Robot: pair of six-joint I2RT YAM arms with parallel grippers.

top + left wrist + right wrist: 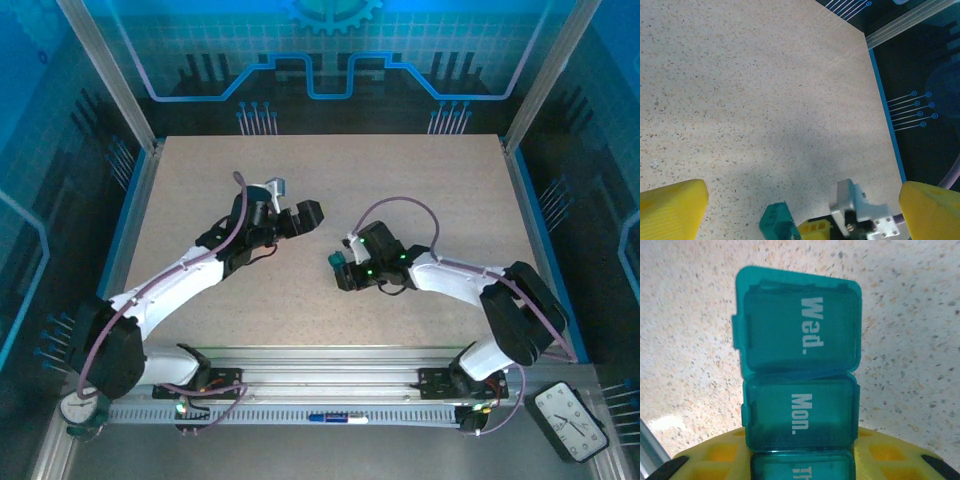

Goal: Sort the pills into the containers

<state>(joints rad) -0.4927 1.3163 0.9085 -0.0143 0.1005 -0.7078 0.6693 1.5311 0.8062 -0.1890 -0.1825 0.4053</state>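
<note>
My right gripper (347,268) is shut on the containers (335,261), a dark-teal pill box, low over the middle of the table. In the right wrist view the box (800,405) juts out from between my yellow fingers (705,460), its lids reading Wed., Mon. and Th. The Wed. lid sits a little askew. The pills are hidden from me. My left gripper (300,218) hovers just left of the box, open and holding nothing. In the left wrist view its yellow fingertips (675,205) stand wide apart, with the box's end (776,222) showing low between them.
The speckled table (330,180) has a blue rim and aluminium posts at its corners. A clock (568,418) lies at the near right beyond the rail, a round dial (78,408) at the near left, and a pen (335,417) rests on the front rail.
</note>
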